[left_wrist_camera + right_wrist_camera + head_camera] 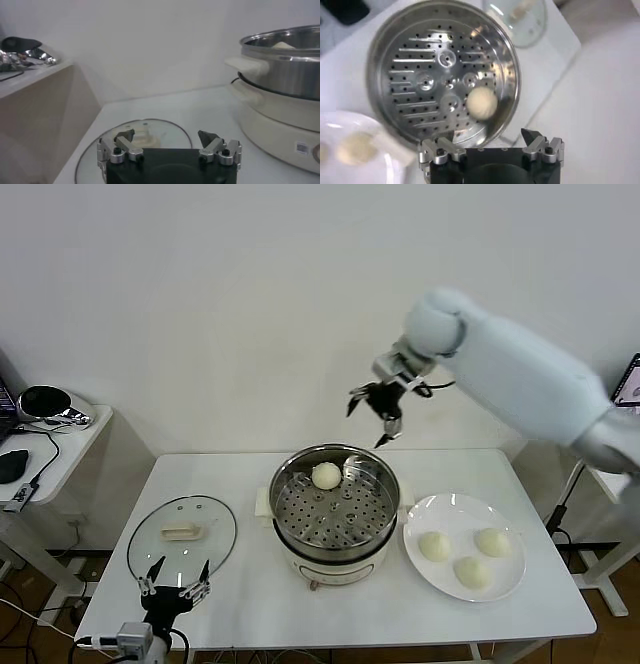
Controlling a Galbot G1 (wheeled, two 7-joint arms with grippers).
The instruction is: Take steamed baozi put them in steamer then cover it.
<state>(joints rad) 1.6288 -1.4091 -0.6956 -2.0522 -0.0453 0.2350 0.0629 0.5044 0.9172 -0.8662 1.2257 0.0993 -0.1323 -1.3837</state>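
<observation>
From my head I see the whole table [250,604]; my right wrist camera alone looks straight down into the steamer [440,65], where one bun [481,104] sits on the holed tray against the wall nearest the table's far edge. Three more buns [491,541] lie on the plate [430,514] toward the right edge. The lid [182,534] rests flat near the left edge. My right gripper [377,412] hangs above the far edge, jaws spread, empty. My left gripper [175,586] waits at the near-left corner over the lid's rim, jaws apart.
</observation>
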